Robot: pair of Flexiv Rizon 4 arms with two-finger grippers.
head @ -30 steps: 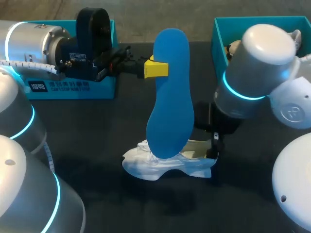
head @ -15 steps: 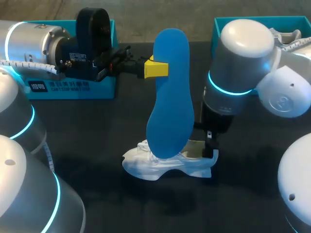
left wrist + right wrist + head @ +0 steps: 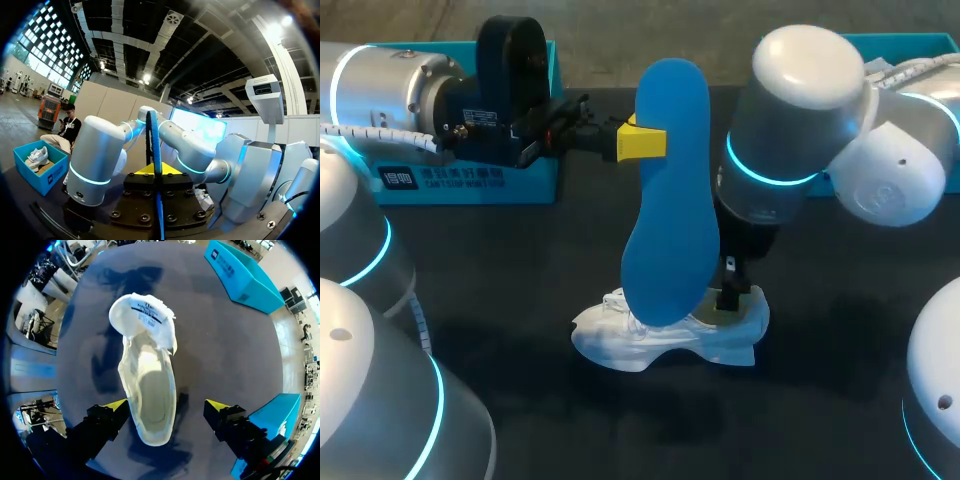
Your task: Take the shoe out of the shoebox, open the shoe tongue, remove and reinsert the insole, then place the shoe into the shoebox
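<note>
Insole [image 3: 668,190] is hanging upright at the frame's middle in the head view, with the left gripper [image 3: 642,141] clenching it. Below it, the shoe [image 3: 660,340] is lying on the counter [image 3: 500,270] at lower middle, and the right gripper [image 3: 732,296] is hovering at its heel.

In the left wrist view, the fingers [image 3: 142,171] are pinching the insole [image 3: 156,140] edge-on.

In the right wrist view, the spread fingers [image 3: 218,405] are flanking the shoe's [image 3: 147,380] heel without gripping it. The shoe's long axis is running sideways across the counter, with its opening facing up.

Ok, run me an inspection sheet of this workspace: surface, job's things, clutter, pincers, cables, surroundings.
Surface: dark table.
Job's things: white shoe on its sole, tongue folded open, no insole inside; blue insole held upright above it; teal shoebox at the table's far left; second teal box holding another white shoe.
Clutter: nothing seen.
Pincers: left pincer shut on the insole; right pincer open, astride the shoe's heel.
Cables: ribbed white hose along the left arm.
Surroundings: nothing seen reaching over the table.
</note>
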